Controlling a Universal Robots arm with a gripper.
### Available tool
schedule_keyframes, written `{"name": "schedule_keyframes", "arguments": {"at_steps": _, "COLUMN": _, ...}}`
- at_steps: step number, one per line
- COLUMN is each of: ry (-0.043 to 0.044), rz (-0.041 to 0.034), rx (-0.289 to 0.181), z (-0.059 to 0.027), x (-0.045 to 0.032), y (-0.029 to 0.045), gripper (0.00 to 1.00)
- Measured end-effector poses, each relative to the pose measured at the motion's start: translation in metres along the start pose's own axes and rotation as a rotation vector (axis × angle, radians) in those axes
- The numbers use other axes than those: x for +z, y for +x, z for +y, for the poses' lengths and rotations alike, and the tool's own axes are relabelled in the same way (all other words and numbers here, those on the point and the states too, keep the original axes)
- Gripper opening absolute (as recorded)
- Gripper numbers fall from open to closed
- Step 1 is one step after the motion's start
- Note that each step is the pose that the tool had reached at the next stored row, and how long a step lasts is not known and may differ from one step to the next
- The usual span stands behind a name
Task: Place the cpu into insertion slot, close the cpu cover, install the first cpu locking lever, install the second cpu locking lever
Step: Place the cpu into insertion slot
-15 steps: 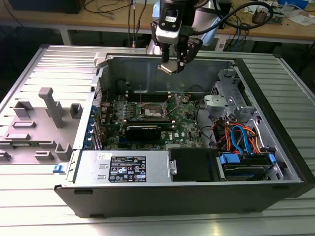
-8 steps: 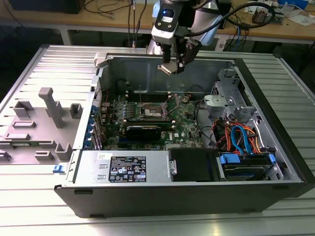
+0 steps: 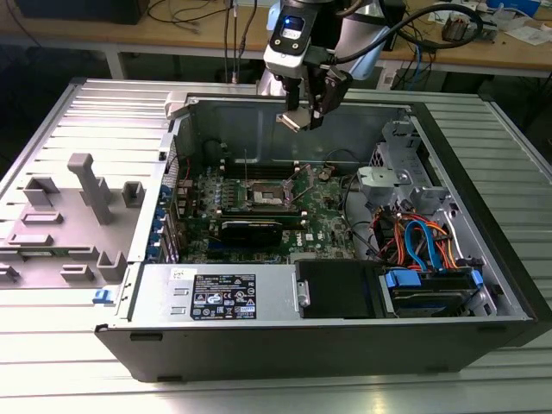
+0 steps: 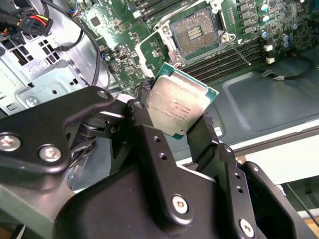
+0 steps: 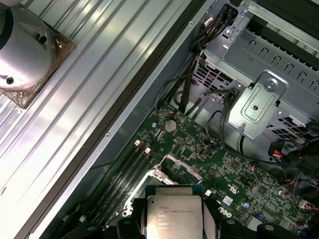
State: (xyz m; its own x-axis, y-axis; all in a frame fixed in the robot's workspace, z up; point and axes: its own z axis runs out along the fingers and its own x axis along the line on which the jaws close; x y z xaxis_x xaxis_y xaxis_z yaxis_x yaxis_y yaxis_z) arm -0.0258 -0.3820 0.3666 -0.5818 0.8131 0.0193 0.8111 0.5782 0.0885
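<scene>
Cpu (image 4: 182,99) gripped firmly in claw (image 4: 174,117), metal top seen in both wrist views, held tilted above open computer case (image 3: 345,349). Insertion slot (image 3: 266,197) left bare, well below claw, slightly toward exterior view's left.

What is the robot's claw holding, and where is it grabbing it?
The claw holds the cpu, a flat silver square chip, pinched on two opposite edges. It is not yet in the insertion slot.
</scene>
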Motion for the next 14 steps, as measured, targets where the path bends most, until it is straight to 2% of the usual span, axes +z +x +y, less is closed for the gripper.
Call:
{"name": "schedule_keyframes", "arguments": {"at_steps": 6, "ry": -0.0002, "rz": -0.0007, "rx": 0.006, "z": 0.0000, "x": 0.0000, "y": 0.0000, "gripper": 0.54}}
{"name": "schedule_keyframes", "arguments": {"at_steps": 11, "ry": -0.0016, "rz": -0.0069, "rx": 0.079, "z": -0.0005, "x": 0.0003, "y": -0.0005, "gripper": 0.54}}
{"name": "schedule_keyframes", "arguments": {"at_steps": 14, "ry": -0.0018, "rz": -0.0075, "rx": 0.086, "z": -0.0016, "x": 0.0005, "y": -0.0021, "gripper": 0.54}}
